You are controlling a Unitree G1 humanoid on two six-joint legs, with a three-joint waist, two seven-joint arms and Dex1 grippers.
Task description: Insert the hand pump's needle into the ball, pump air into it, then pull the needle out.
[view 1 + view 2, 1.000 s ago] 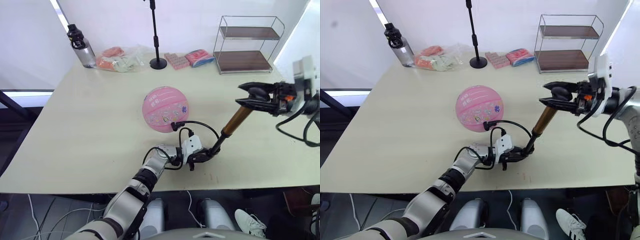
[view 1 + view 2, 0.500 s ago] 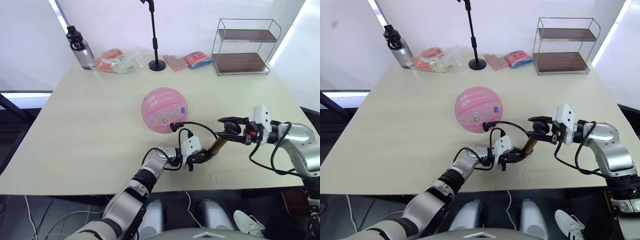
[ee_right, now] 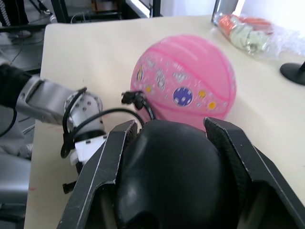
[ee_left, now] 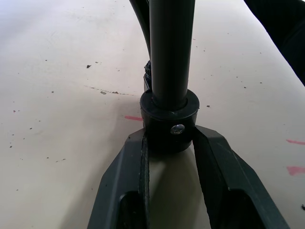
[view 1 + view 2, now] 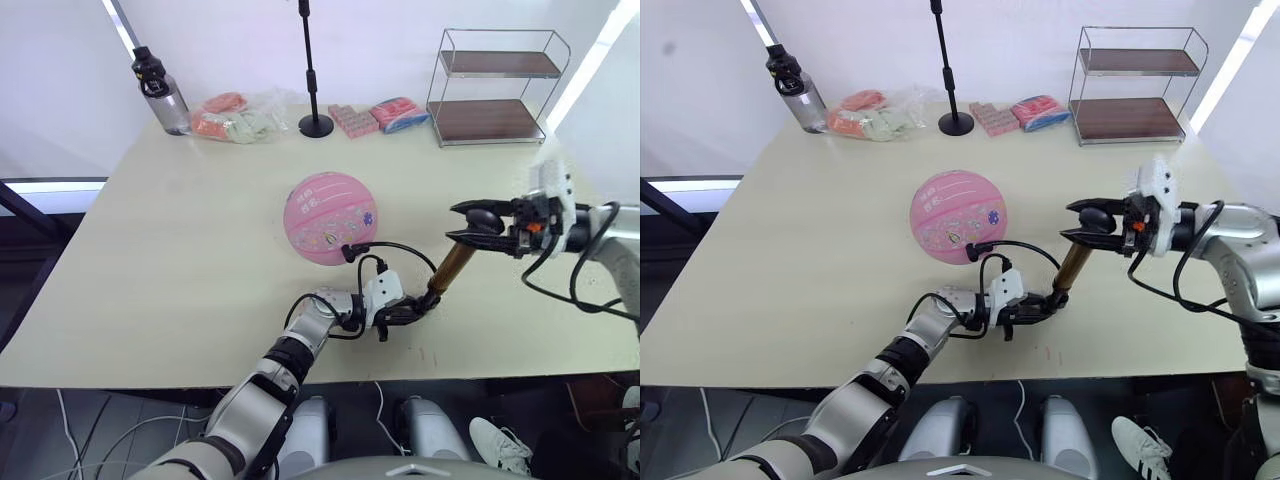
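The pink ball (image 5: 331,218) rests at the table's middle. The hand pump (image 5: 450,267) leans up to the right in front of it, bronze barrel showing. My left gripper (image 5: 410,305) is shut on the pump's black bottom cap (image 4: 169,121), low against the table. My right gripper (image 5: 472,221) is shut on the black handle (image 3: 176,176) at the pump's top. The thin black hose (image 5: 400,250) loops from the pump's base to the needle's black fitting (image 5: 348,253), which sits against the ball's near side. The pin itself is hidden.
Along the table's far edge stand a water bottle (image 5: 160,90), a clear bag of packets (image 5: 235,118), a black stand with a round base (image 5: 316,125), snack packs (image 5: 355,120) and a wire two-tier shelf (image 5: 495,85). The near table edge lies just below my left gripper.
My right gripper pushed the handle down toward the barrel half a second ago and has since raised it partway. The left gripper, ball and hose stayed put.
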